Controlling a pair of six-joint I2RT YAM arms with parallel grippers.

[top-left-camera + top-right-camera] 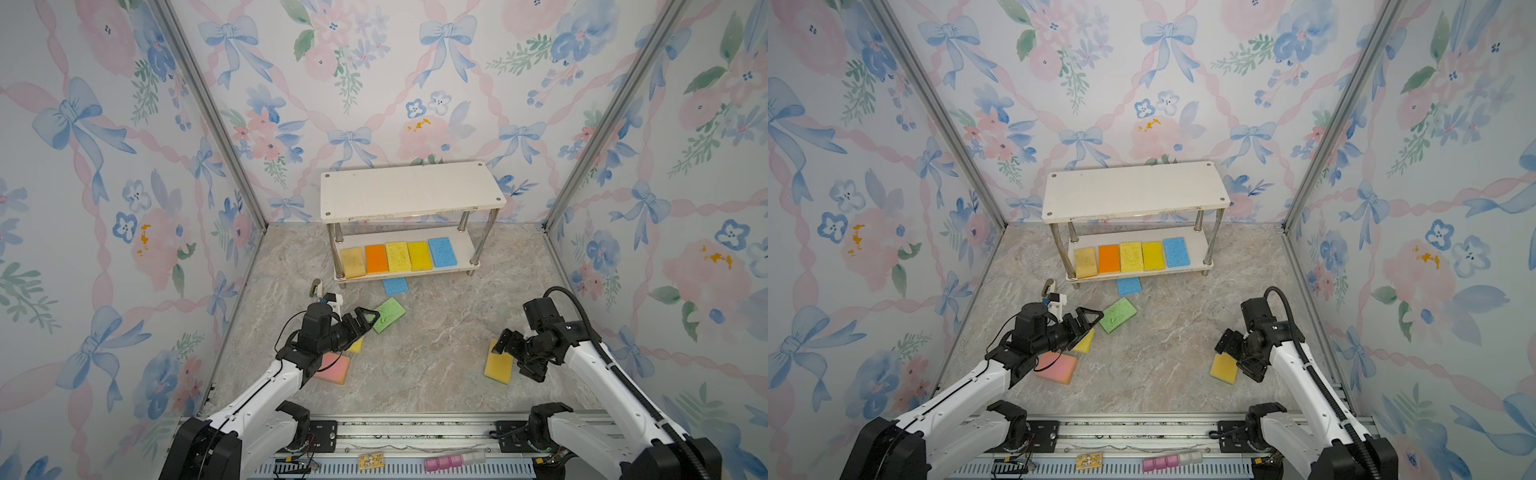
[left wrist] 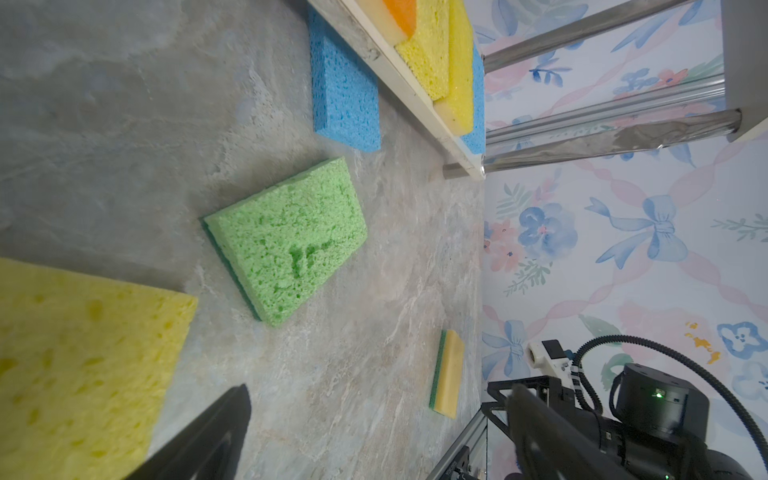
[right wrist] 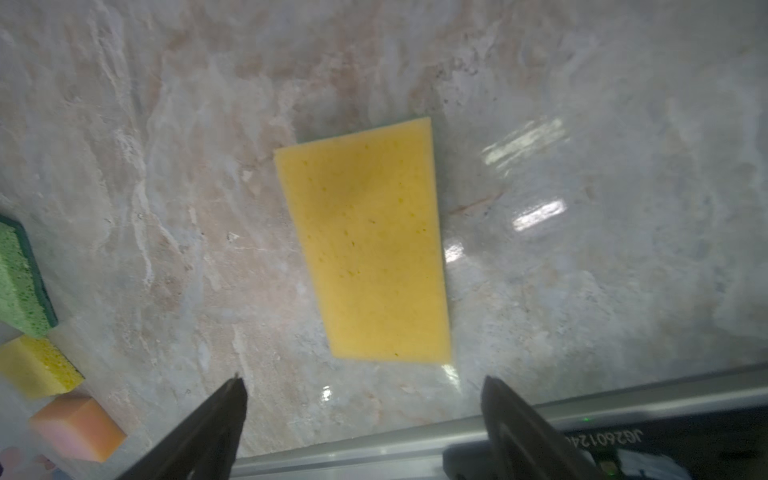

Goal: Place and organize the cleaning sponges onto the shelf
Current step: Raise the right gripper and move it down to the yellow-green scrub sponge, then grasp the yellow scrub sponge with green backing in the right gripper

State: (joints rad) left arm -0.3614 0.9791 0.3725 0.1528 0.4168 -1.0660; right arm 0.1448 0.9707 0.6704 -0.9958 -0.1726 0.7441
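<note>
1. There's the shelf (image 1: 411, 191), far beyond both hands, with five cleaning sponges (image 1: 398, 257) in a row on its lower board.
2. Our left hand (image 2: 380, 388) is spread wide, and a green sponge (image 2: 286, 237) lies just ahead.
3. Our right hand (image 3: 365, 379) is spread too, with a yellow sponge (image 3: 365, 249) flat on the surface just past its fingertips.

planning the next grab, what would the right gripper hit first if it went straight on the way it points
Most likely the tan-yellow sponge lying flat on the table: it sits dead ahead of the open right gripper.
</note>
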